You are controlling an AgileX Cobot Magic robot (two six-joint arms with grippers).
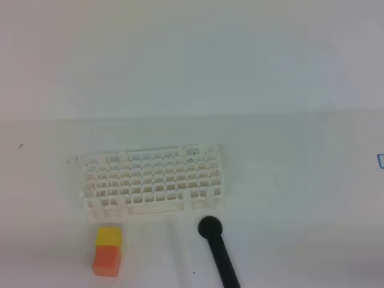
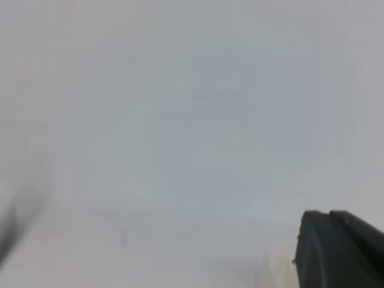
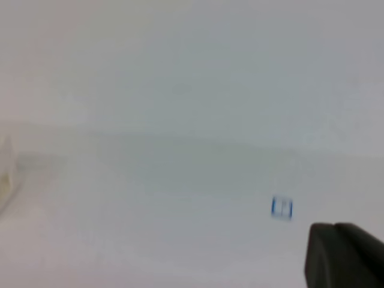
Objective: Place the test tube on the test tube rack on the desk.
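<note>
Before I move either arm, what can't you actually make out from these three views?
- Test tube: exterior high view, only a faint streak against the white desk; its ends are unclear.
- Black rod: cut off by the bottom edge.
- Test tube rack: contents of its holes too small to tell.
- Left gripper, right gripper: only a dark fingertip shows; the rest out of frame.

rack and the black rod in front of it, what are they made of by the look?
Test tube rack: likely moulded plastic, matte white; thin uniform grid walls with square holes. Black rod: probably plastic or rubber, matte black, no glint, round knob end. Neither can be confirmed from the look alone.
</note>
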